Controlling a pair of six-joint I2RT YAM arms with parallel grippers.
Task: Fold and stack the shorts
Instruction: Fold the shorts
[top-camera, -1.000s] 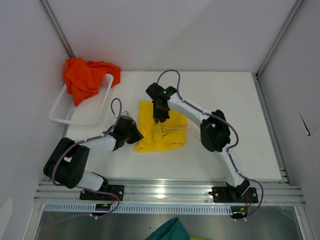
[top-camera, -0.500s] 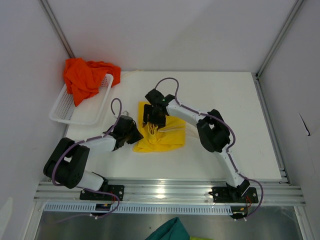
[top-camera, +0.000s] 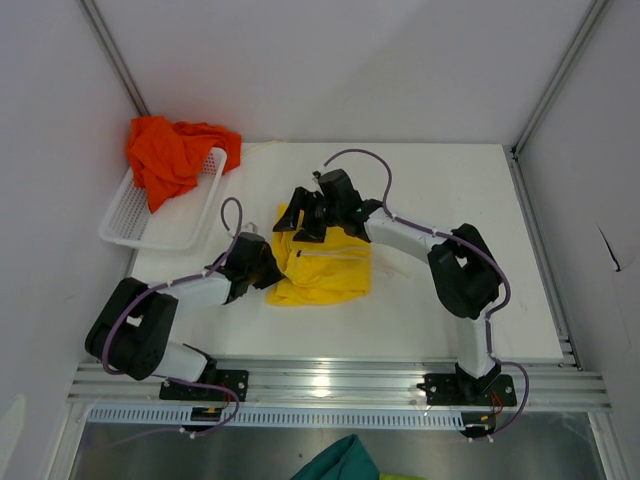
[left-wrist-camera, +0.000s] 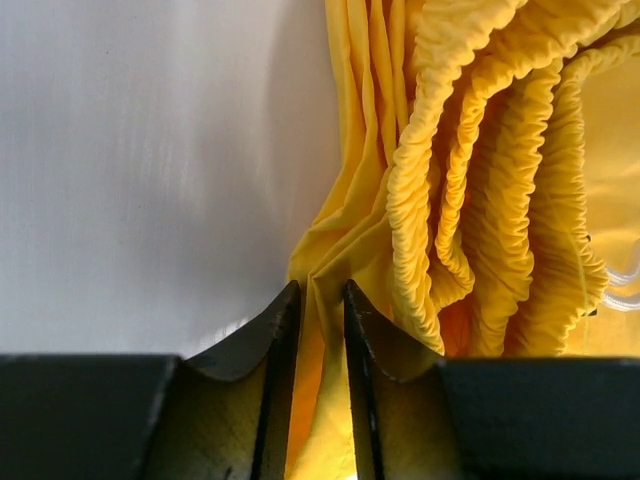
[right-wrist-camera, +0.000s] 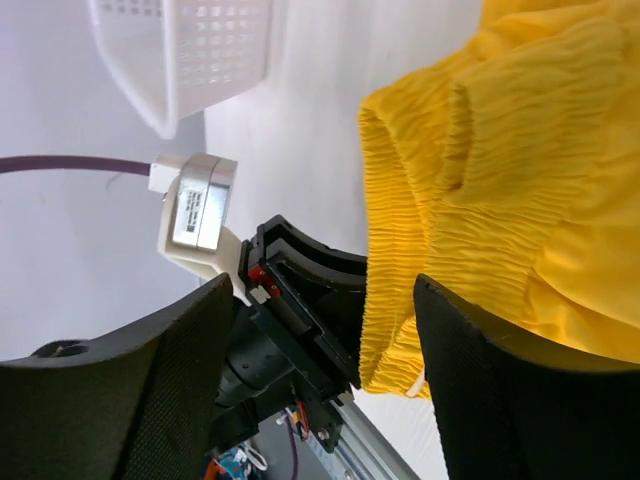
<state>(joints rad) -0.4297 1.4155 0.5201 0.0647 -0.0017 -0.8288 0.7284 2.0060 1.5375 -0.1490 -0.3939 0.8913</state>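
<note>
The yellow shorts (top-camera: 322, 268) lie crumpled on the white table, their gathered waistband (left-wrist-camera: 480, 200) bunched in folds. My left gripper (top-camera: 268, 270) is at their left edge, shut on a pinch of yellow fabric (left-wrist-camera: 320, 290). My right gripper (top-camera: 298, 224) hovers at their far left corner, open with nothing between its fingers (right-wrist-camera: 322, 290); the yellow waistband (right-wrist-camera: 520, 150) lies just beyond its jaws. The orange-red shorts (top-camera: 172, 152) are heaped over the far end of the white basket (top-camera: 150, 236).
The basket stands at the table's back left (right-wrist-camera: 200, 50). The left arm's wrist (right-wrist-camera: 290, 300) is close under the right gripper. A teal cloth (top-camera: 340, 465) lies below the front rail. Grey walls enclose the table.
My right gripper has opened and let go of the yellow fabric, swinging back and left to the shorts' far corner. The lifted fabric has dropped flat. The left gripper has held still.
</note>
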